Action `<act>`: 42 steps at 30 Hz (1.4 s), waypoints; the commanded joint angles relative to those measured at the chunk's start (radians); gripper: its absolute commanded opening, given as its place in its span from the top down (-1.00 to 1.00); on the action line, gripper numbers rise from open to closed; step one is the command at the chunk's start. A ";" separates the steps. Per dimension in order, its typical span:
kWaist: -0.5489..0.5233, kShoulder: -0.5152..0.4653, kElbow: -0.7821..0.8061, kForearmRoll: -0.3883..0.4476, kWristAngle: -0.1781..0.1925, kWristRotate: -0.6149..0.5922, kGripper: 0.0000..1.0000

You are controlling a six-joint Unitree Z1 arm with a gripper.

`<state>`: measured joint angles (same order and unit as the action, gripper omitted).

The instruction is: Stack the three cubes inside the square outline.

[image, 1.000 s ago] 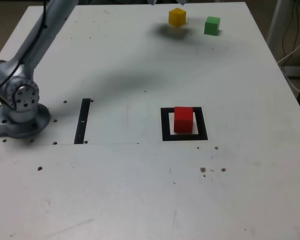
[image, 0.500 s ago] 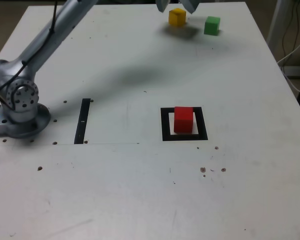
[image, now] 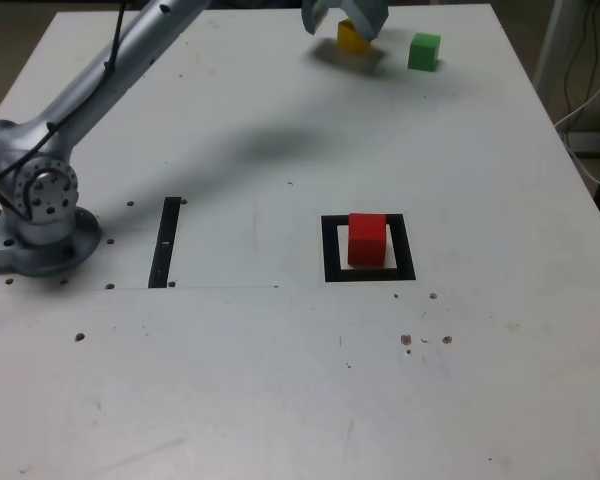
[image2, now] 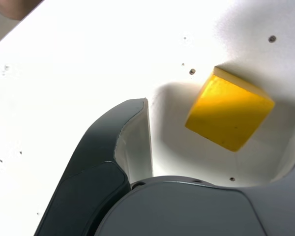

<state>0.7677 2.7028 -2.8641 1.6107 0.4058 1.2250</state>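
Observation:
At the far side of the table, my gripper (image: 346, 20) stands open, lowered around the yellow cube (image: 351, 39). The wrist view shows that yellow cube (image2: 229, 110) resting on the table in the gap between the jaws. One dark finger (image2: 130, 142) stands apart from it on one side; the other finger shows only at the picture's edge. The green cube (image: 424, 50) sits just to the exterior view's right of the yellow one. The red cube (image: 367, 238) stands in the pale centre of the square outline (image: 330, 250) near the middle of the table.
The arm's base (image: 40, 215) is bolted at the exterior view's left edge of the table. A thin black strip (image: 166, 240) lies beside it. Cables (image: 585, 100) hang off the table's right side.
The gripper has come down from above the frame onto the yellow cube and now partly covers it. Its jaws have stayed open. The cubes have not moved.

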 commanded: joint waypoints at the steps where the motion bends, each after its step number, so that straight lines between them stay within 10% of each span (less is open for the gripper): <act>1: 0.000 0.001 -0.037 0.007 0.002 0.002 -0.94; 25: -0.022 0.019 -0.033 -0.022 0.001 -0.012 -0.85; 42: -0.012 0.039 -0.029 -0.033 0.004 -0.078 -0.34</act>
<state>0.7534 2.7391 -2.8628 1.5746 0.4081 1.1513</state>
